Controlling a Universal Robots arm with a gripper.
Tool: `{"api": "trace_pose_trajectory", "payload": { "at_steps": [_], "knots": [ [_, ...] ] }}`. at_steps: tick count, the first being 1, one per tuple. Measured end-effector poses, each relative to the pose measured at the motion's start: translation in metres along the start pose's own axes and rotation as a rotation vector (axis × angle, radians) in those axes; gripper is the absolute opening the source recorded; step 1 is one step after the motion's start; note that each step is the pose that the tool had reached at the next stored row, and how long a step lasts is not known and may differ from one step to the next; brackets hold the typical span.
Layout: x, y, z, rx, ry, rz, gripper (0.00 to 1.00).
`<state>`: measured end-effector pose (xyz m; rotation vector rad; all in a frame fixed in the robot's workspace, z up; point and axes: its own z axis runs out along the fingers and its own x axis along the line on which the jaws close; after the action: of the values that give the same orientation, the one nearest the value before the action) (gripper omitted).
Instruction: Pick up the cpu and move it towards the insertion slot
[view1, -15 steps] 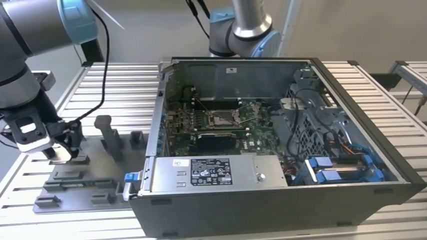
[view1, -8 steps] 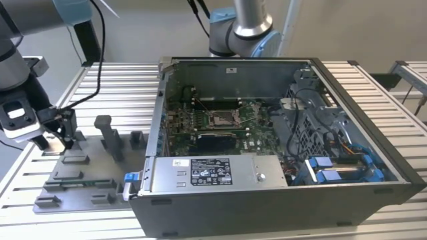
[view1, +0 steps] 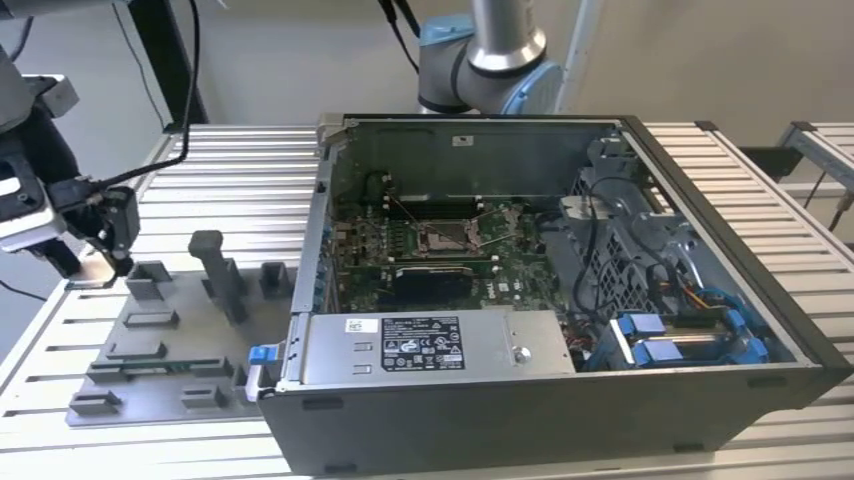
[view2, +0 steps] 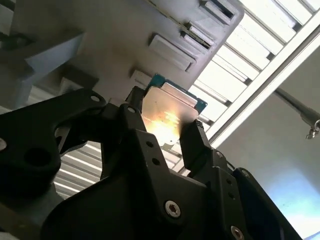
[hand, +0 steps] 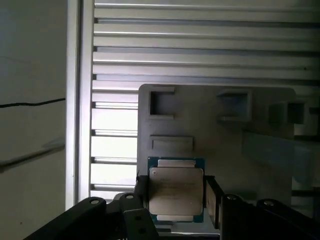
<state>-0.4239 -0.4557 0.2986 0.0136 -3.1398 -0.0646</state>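
Ribbed metal table (view1: 240, 170), pale grey floor (hand: 30, 75) beside it, bright light

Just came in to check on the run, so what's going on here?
The arm's claw is closed on the cpu, fingers on two opposite edges, over the grey fixture plate at the exterior view's left. The insertion slot sits apart inside the open computer case.

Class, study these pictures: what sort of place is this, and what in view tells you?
Probably a robotics lab or test bench for computer assembly: an open computer case lies on a slatted metal table, a grey fixture plate beside it, and a robot arm holds a cpu.
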Motion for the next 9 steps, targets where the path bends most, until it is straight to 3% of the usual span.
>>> {"api": "trace_pose_trajectory", "payload": {
  "at_steps": [9],
  "knots": [
    [0.0000,0.0017,-0.0400,-0.0007,0.0001,0.000,0.00]
  ]
}}
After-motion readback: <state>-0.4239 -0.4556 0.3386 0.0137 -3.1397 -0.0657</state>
